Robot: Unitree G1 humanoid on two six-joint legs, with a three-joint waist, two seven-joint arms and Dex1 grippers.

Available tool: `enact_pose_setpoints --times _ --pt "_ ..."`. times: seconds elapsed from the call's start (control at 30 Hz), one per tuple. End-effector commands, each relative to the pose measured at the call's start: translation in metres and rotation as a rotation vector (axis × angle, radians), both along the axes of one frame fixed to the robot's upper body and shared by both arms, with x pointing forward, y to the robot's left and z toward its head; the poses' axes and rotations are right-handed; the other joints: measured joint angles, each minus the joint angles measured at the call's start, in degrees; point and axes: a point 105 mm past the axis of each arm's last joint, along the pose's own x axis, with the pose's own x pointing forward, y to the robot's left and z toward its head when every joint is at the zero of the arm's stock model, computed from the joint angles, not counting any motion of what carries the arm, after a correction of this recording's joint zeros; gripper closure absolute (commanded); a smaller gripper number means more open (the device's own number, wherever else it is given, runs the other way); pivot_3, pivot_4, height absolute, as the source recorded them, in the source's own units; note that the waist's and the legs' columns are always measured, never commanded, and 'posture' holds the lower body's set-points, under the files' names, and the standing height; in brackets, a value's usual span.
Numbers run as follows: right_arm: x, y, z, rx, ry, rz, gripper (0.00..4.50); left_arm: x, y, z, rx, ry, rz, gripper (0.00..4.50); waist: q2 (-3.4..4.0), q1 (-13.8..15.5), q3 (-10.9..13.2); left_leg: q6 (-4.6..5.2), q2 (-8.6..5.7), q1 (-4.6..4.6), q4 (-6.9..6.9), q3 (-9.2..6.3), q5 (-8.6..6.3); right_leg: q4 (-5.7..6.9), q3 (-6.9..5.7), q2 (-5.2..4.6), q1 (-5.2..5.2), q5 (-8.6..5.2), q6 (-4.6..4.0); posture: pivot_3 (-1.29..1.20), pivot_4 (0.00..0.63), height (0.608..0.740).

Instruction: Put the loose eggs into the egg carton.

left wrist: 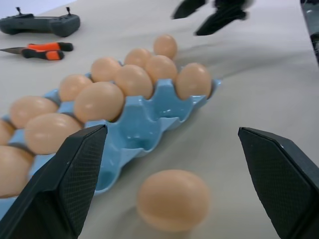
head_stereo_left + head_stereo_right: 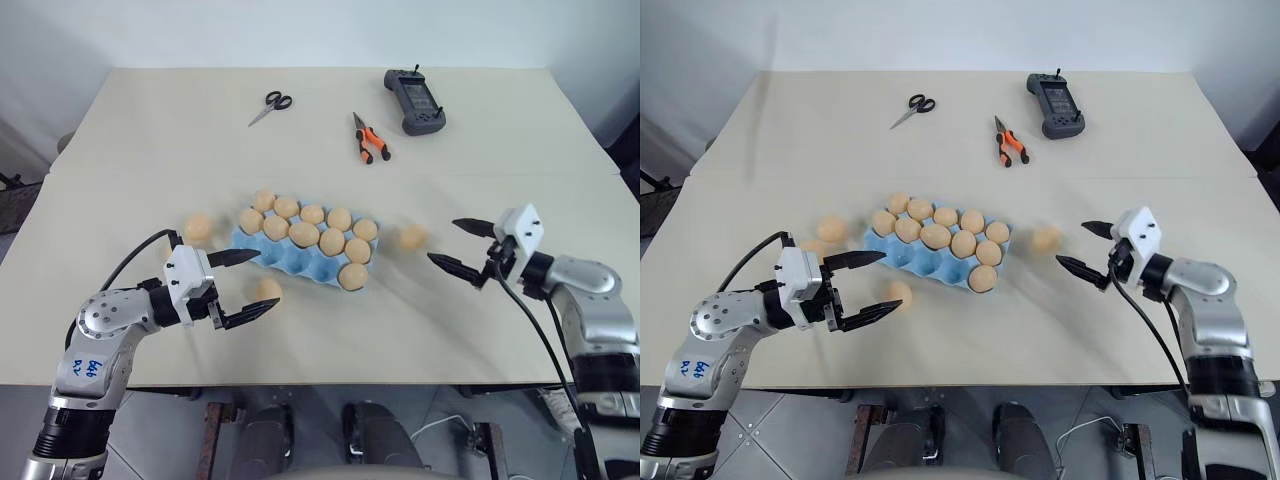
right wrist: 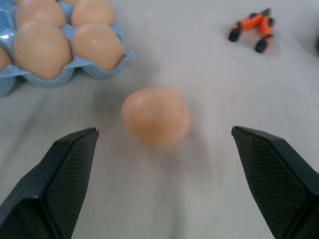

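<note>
Three loose eggs lie round the egg carton (image 2: 300,255) at mid-table — at its 9 (image 2: 198,227), 3 (image 2: 413,237) and 7 o'clock (image 2: 268,289). Left gripper (image 2: 240,285) and right gripper (image 2: 463,247) both gape empty. Smooth, brittle shells, likely to roll — pinch gently across the middle.

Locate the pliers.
In the left eye view, the pliers lie on the far part of the table, between the scissors and the grey handheld controller.
</note>
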Motion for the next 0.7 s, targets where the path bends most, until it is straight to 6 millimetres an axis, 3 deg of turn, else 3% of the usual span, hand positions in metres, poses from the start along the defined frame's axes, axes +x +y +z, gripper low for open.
enact_pose_setpoints --times 0.03,0.2,0.53,0.7 --pt "0.010 0.006 -0.002 -0.012 0.002 0.042 0.01 -0.003 -0.006 0.008 -0.001 -0.040 -0.026 0.00 0.00 0.0 0.0 0.00 0.00 -0.01 0.00 0.00 -0.01 -0.02 0.00 0.00 0.00 0.00 0.00 0.00 0.150 0.740" --pt "0.018 0.018 -0.015 -0.028 0.058 0.105 0.01 -0.004 -0.006 0.007 -0.004 -0.039 -0.009 0.00 0.00 0.0 0.0 0.01 0.00 -0.05 -0.01 0.00 -0.02 -0.08 -0.02 0.00 0.00 0.02 0.04 0.00 0.150 0.740" --pt "0.029 0.028 -0.015 0.005 0.020 0.106 3.35 -0.002 -0.006 0.007 -0.017 -0.045 0.008 0.00 0.01 -0.1 0.0 0.00 0.00 -0.03 0.03 0.01 -0.01 -0.02 -0.01 0.00 0.00 0.02 0.05 0.00 0.150 0.740" --pt "0.023 0.035 0.001 0.048 -0.021 0.166 3.35 0.000 0.004 0.007 -0.023 -0.039 0.060 0.00 0.02 -0.1 0.0 -0.01 0.00 -0.04 0.02 0.01 -0.02 -0.03 -0.01 0.00 -0.01 0.02 0.05 0.00 0.150 0.740"
